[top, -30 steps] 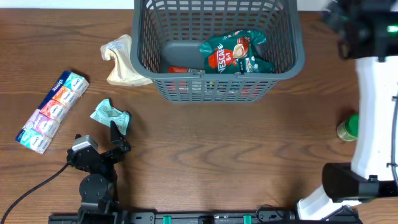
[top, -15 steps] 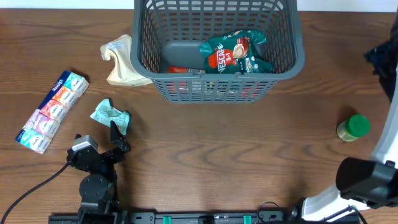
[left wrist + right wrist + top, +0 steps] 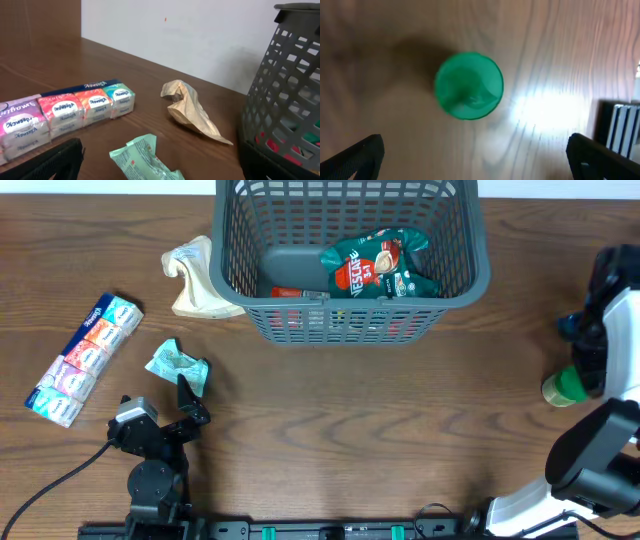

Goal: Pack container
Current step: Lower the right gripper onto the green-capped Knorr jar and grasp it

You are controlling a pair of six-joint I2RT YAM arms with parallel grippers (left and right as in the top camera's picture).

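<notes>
The container, a dark grey lattice basket (image 3: 345,310), stands at the table's far middle and shows at the right of the left wrist view (image 3: 290,90). A green Nescafe bag (image 3: 380,265) and a red item (image 3: 290,293) lie inside it. My left gripper (image 3: 190,398) is open and empty, low at the front left, just in front of a crumpled mint-green packet (image 3: 172,362) (image 3: 145,160). My right gripper (image 3: 480,167) is open and empty, hanging above a green-capped jar (image 3: 560,387) whose lid (image 3: 468,86) lies ahead of its fingers.
A row of colourful tissue packs (image 3: 85,358) (image 3: 65,107) lies at the far left. A crumpled beige paper bag (image 3: 195,280) (image 3: 192,112) lies against the basket's left wall. The right arm's white body (image 3: 610,340) covers the table's right edge.
The right arm has swung from the basket's far right corner down toward the front right, and now hangs over the green-capped jar. The left arm and all objects have not moved.
</notes>
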